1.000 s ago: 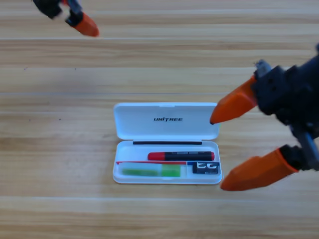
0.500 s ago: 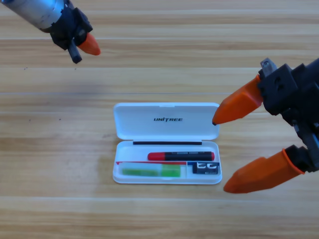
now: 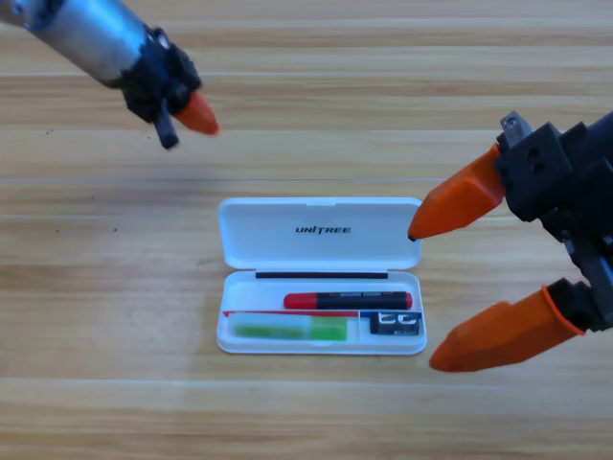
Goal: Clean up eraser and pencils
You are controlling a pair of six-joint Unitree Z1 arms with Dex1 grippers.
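Right gripper (image 3: 436, 292) beside open case (image 3: 321, 235)

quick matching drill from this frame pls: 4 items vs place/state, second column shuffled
Column A
1. eraser
2. green pencil
3. black pencil with red end
4. left gripper

Column B
a. above the table, up and left of the white case
b. lower left part of the tray
c. lower right corner of the tray
d. lying across the tray, just above the other two things

Pairs: 1-c, 2-b, 3-d, 4-a
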